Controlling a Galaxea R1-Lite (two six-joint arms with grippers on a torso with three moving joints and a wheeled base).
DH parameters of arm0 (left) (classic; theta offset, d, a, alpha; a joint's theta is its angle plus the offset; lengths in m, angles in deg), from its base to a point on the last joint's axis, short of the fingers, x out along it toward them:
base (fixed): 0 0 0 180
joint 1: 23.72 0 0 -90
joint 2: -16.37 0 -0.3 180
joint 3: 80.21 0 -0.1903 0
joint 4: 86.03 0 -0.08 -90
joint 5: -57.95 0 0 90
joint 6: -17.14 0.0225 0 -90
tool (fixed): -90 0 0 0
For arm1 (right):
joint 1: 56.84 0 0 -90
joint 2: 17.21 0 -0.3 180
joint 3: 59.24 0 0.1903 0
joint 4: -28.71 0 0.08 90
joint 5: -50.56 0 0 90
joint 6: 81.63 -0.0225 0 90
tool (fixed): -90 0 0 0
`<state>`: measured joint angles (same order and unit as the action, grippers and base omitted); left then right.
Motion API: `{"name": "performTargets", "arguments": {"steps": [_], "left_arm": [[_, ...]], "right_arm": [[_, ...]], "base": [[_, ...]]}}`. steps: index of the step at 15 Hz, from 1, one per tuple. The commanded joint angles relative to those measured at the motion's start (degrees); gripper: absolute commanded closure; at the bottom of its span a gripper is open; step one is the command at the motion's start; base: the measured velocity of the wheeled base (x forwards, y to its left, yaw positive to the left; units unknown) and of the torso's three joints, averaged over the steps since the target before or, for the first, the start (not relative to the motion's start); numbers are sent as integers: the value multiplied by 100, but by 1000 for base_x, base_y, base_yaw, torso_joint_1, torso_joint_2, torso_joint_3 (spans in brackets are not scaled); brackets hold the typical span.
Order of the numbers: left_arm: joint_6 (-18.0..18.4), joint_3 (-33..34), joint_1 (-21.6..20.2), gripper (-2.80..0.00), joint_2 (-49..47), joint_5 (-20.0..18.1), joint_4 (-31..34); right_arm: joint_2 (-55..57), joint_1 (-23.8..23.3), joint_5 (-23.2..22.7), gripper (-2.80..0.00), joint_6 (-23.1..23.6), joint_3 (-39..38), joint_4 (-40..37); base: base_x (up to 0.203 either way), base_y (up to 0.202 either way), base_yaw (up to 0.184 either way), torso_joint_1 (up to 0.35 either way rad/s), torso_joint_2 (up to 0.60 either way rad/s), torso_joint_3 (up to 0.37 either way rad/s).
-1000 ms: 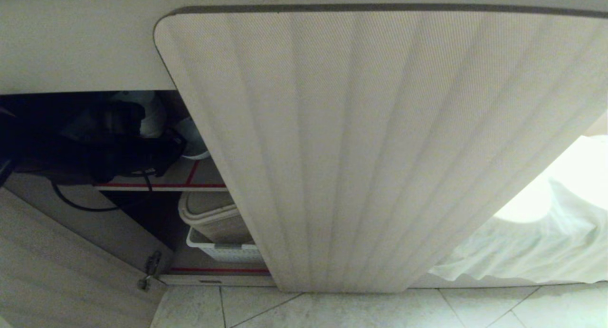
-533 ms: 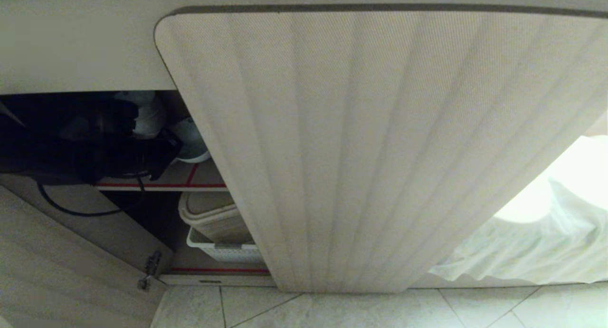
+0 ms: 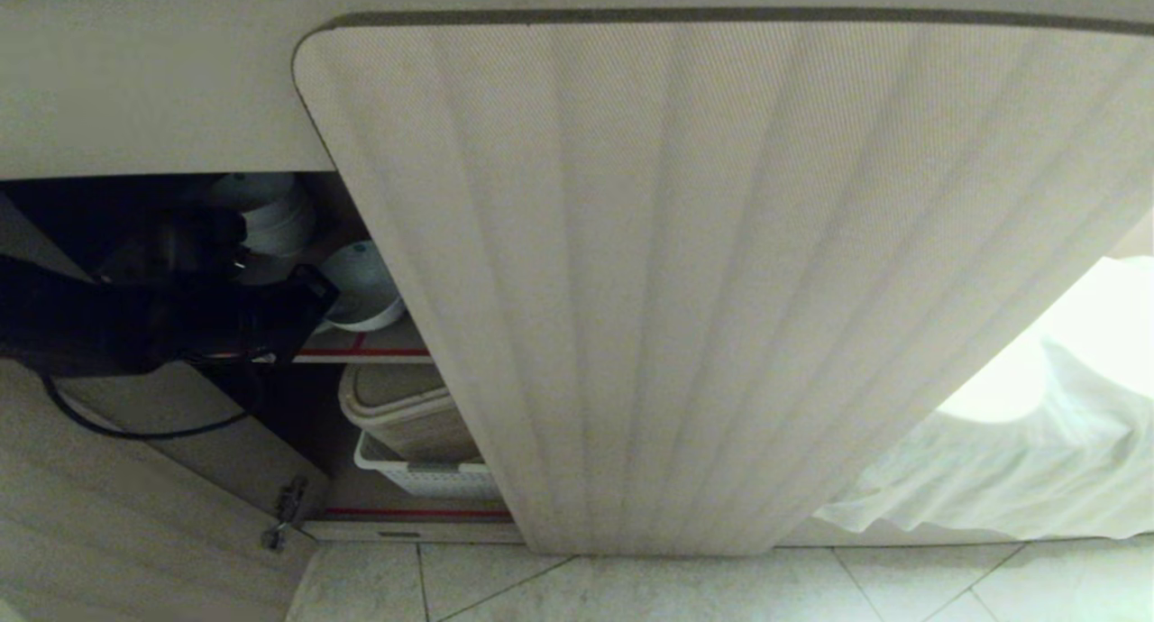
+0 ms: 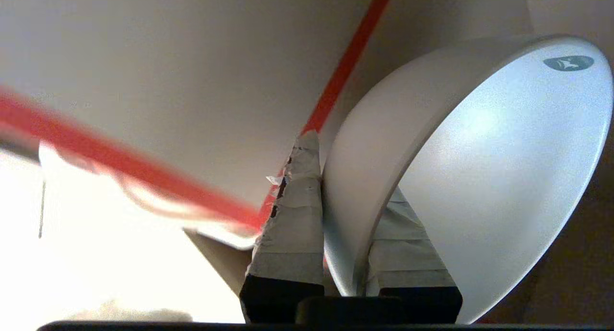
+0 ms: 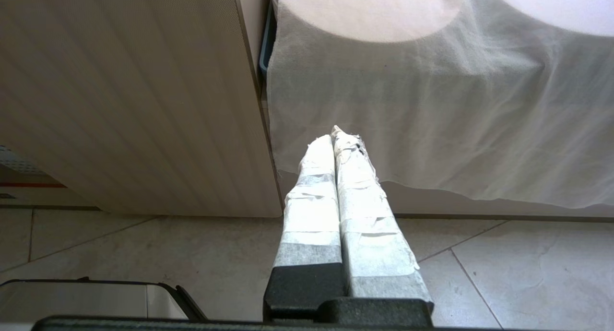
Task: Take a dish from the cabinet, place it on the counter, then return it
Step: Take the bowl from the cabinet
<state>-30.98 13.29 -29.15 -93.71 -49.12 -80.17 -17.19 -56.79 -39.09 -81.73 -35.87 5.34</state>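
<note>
Jaws of the left gripper (image 4: pixel 345 225) pinch the rim of the dish (image 4: pixel 479 177), one finger inside, one outside, at the cabinet (image 3: pixel 721 288) shelf's red-taped edge. Held tilted, the dish opens away from the shelf, so it leaves rim-first. Since a second ago the arm has drawn back toward the opening. Right gripper (image 5: pixel 338 144) hangs parked, jaws pressed together.
</note>
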Motion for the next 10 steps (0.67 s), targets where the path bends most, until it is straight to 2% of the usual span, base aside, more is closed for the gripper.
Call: {"name": "performTargets", "arguments": {"steps": [1, 10], "left_arm": [[-22, 241, 5, 0, 312, -51, -9], [-4, 1270, 6, 0, 1174, -473, 2]], "right_arm": [[-2, -1, 0, 0, 1, 0, 0], [-2, -5, 0, 0, 1, 0, 0]], "base": [[0, 0, 0, 0, 0, 0], [0, 0, 0, 0, 0, 0]]}}
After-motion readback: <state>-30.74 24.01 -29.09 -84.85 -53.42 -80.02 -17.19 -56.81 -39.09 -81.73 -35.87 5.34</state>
